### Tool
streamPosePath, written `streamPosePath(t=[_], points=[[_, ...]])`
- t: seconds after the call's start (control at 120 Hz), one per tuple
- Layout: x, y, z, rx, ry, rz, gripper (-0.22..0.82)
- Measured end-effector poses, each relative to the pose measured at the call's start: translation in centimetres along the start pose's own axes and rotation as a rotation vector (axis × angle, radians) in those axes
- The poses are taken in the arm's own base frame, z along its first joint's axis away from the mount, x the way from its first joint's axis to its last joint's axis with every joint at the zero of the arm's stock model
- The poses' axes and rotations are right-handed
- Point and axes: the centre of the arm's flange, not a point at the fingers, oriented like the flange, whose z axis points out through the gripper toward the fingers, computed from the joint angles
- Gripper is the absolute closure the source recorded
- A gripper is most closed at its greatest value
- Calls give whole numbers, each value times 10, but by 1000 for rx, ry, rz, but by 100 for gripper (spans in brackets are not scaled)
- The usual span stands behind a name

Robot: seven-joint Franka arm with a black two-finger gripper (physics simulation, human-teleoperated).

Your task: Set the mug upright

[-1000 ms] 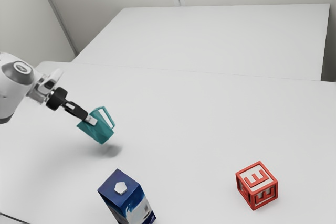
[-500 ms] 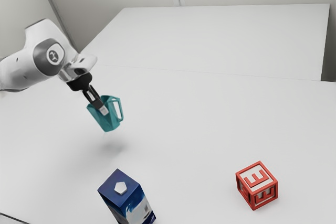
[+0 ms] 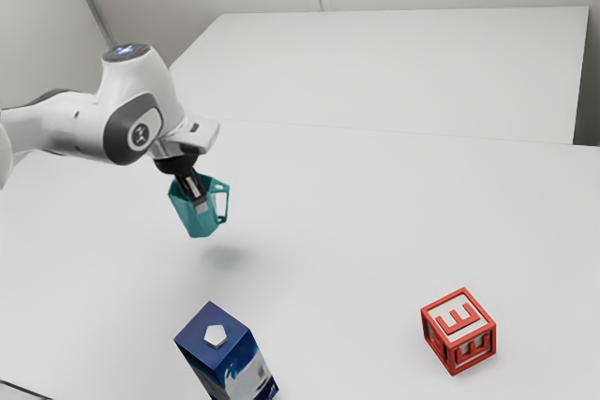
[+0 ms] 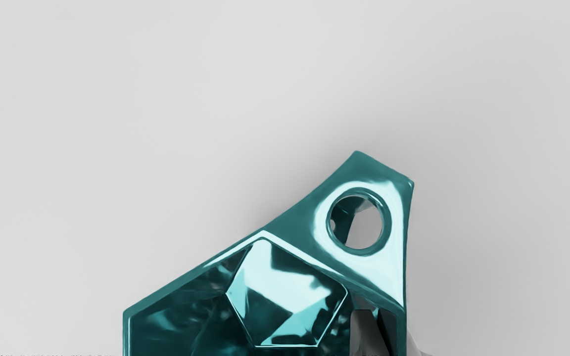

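The teal mug (image 3: 200,225) hangs above the table, its opening facing up and its body tilted a little, with the handle toward the exterior view's right. My gripper (image 3: 200,204) reaches down to its rim and is shut on the mug's wall. In the wrist view I look into the mug (image 4: 290,296), with its faceted inside and the holed top of its handle showing. There the gripper (image 4: 391,331) has one dark finger inside the wall and the other outside, mostly hidden by it.
A blue carton (image 3: 228,358) stands near the exterior view's bottom edge, below the mug in that view. A red and white letter block (image 3: 459,330) rests farther toward the exterior view's right. Both are on the white table (image 3: 375,222).
My hand has swung from a slanted pose to a steeper one and moved toward the exterior view's right. The held mug has turned with it, from strongly tilted to nearly upright. Carton and block stayed put.
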Motion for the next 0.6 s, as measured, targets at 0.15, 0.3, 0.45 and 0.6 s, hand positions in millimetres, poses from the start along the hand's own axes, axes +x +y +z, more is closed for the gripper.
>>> streamPosePath(t=[0.15, 0.3, 0.45, 0.6], points=[[-1, 9, 13, 39, 2, -44, 79], [-4, 16, 26, 64, 10, -91, 79], [-9, 23, 42, 71, 21, -142, 79], [-9, 25, 53, 83, 45, -182, 79]])
